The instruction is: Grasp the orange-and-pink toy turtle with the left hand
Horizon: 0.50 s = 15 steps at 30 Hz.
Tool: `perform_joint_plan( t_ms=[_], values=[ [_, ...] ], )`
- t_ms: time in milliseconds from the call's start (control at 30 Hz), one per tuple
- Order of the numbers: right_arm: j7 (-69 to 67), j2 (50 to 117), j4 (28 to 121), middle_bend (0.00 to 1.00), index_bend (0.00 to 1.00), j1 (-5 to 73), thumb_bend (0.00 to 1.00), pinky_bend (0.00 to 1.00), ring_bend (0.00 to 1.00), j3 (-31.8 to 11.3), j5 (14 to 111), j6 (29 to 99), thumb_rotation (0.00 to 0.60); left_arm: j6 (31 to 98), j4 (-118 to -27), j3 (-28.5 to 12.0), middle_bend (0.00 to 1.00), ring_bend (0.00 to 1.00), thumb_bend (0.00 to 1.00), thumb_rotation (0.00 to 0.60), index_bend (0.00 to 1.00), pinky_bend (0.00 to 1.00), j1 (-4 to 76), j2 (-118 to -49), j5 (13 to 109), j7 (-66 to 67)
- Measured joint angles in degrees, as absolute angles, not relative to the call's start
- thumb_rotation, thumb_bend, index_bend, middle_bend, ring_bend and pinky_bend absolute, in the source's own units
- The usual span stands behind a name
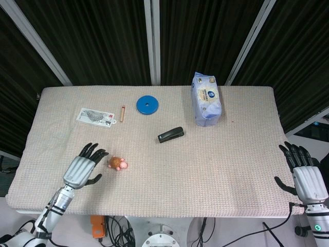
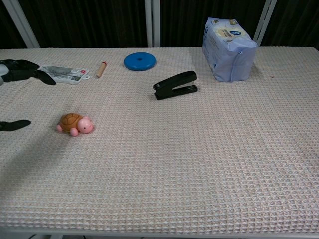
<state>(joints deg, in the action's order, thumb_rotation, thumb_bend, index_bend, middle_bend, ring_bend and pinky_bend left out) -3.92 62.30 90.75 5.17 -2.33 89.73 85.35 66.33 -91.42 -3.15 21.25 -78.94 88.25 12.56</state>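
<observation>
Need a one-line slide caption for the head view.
Left robot hand, open, beside the turtle; right robot hand open at the table edge.

Black stapler, blue disc, tissue pack on table

Toy turtle: orange shell, pink body, upright on table's front-left.
</observation>
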Motion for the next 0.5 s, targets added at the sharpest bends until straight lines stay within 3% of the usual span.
perform_joint_plan(
  t_ms=[267, 500],
  values=[
    [-5.1, 62.2, 89.9, 0.0, 0.0, 5.2, 0.16, 0.0, 0.0, -2.3, 89.4, 84.9, 0.6, 61.2, -87.6, -3.6, 0.2, 0.0, 0.28, 0.6, 0.22, 0.03, 24.3, -85.4, 82.7, 14.8],
    [-5.6, 62.3, 89.4, 0.0, 0.0, 5.2, 0.16, 0.0, 0.0, -2.4, 89.1, 84.9, 0.6, 61.1, -85.2, -3.8, 0.27, 0.0, 0.31, 0.6, 0.28, 0.04, 25.4, -87.3, 82.1, 14.6]
  ],
)
